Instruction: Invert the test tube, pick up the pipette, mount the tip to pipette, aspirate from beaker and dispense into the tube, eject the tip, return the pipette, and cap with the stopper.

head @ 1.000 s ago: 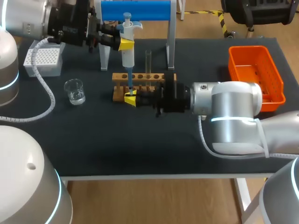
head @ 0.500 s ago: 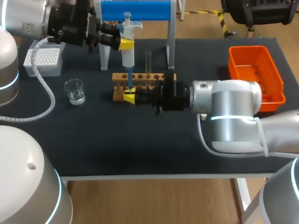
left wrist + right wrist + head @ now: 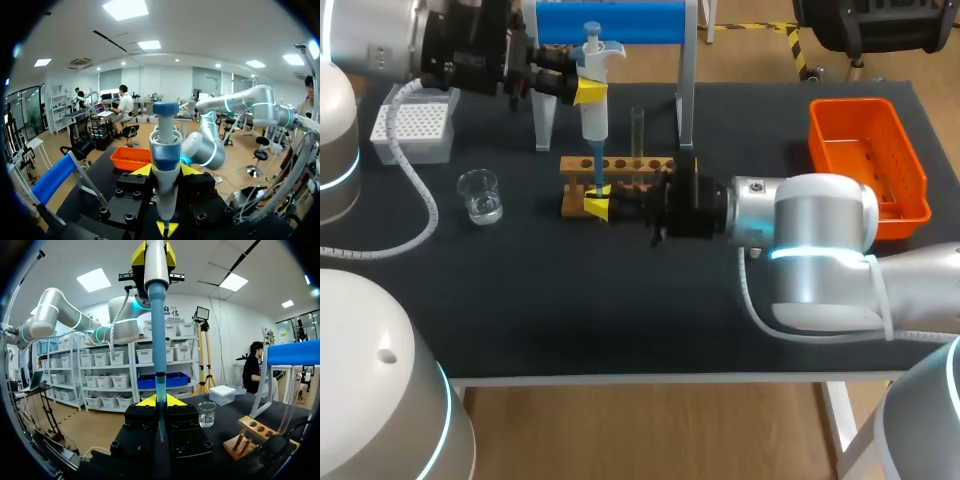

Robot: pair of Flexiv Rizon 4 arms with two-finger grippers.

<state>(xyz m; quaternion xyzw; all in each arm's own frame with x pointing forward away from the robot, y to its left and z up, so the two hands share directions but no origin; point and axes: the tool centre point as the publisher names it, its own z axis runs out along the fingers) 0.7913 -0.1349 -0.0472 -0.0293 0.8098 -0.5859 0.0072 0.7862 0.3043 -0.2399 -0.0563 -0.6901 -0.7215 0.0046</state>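
Note:
My left gripper (image 3: 588,93) is shut on the white and blue pipette (image 3: 593,100), which it holds upright above the wooden rack (image 3: 640,166). In the left wrist view the pipette (image 3: 165,160) stands between the left gripper's (image 3: 166,172) yellow tips. The blue pipette tip (image 3: 598,178) hangs down in front of the rack's left end. My right gripper (image 3: 597,208) is shut on its lower end. In the right wrist view the tip (image 3: 159,375) runs down between the right gripper's (image 3: 160,401) fingers. A clear test tube (image 3: 637,132) stands upright in the rack. The beaker (image 3: 480,195) sits to the left.
A white tip box (image 3: 415,131) stands at the back left and an orange basket (image 3: 880,190) at the right. The blue-topped pipette stand (image 3: 610,22) rises just behind the rack. The right arm (image 3: 810,235) lies low across the table's middle.
The pipette has risen slightly in the left gripper. The right gripper has shifted a little upward, still on the tip.

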